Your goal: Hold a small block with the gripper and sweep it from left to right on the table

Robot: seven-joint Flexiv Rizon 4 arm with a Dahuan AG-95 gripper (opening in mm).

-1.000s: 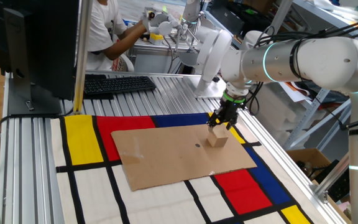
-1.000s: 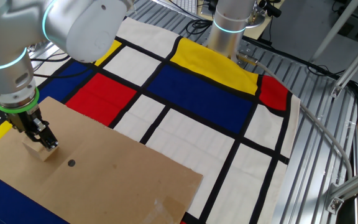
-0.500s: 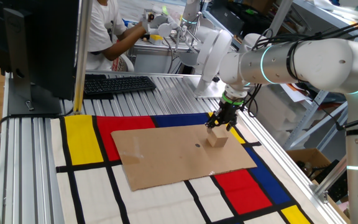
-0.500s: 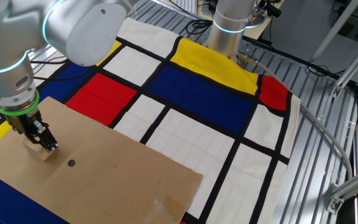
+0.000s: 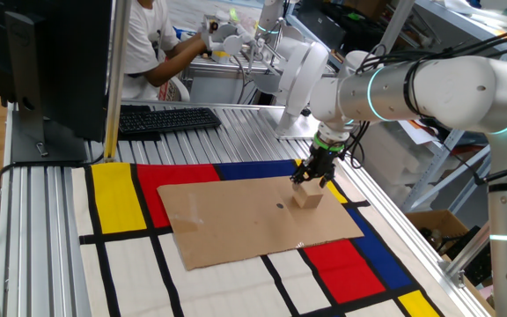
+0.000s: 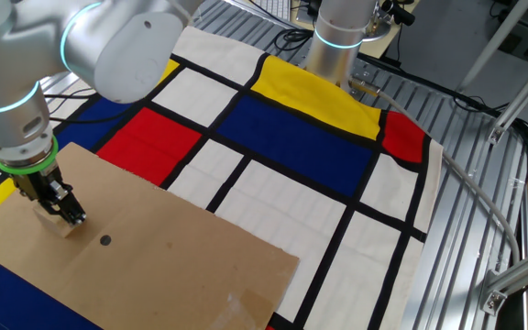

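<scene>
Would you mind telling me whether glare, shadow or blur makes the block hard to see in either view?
One fixed view: even lighting, sharp, the small block plain below the gripper. The other fixed view: also sharp, but the gripper covers most of the block; no glare on the cardboard sheet.

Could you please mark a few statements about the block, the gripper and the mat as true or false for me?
1. The small block sits on the cardboard sheet. True.
2. The gripper points sideways, level with the table. False: it points down over the block.
3. A small dark dot marks the cardboard near the block. True.
4. The block lies on the yellow panel of the mat. False: it is on the cardboard, far from that panel.
5. A black keyboard lies on the slatted frame behind the mat. True.
6. The jaws have lifted the block clear of the cardboard. False: the block rests on the sheet.
</scene>
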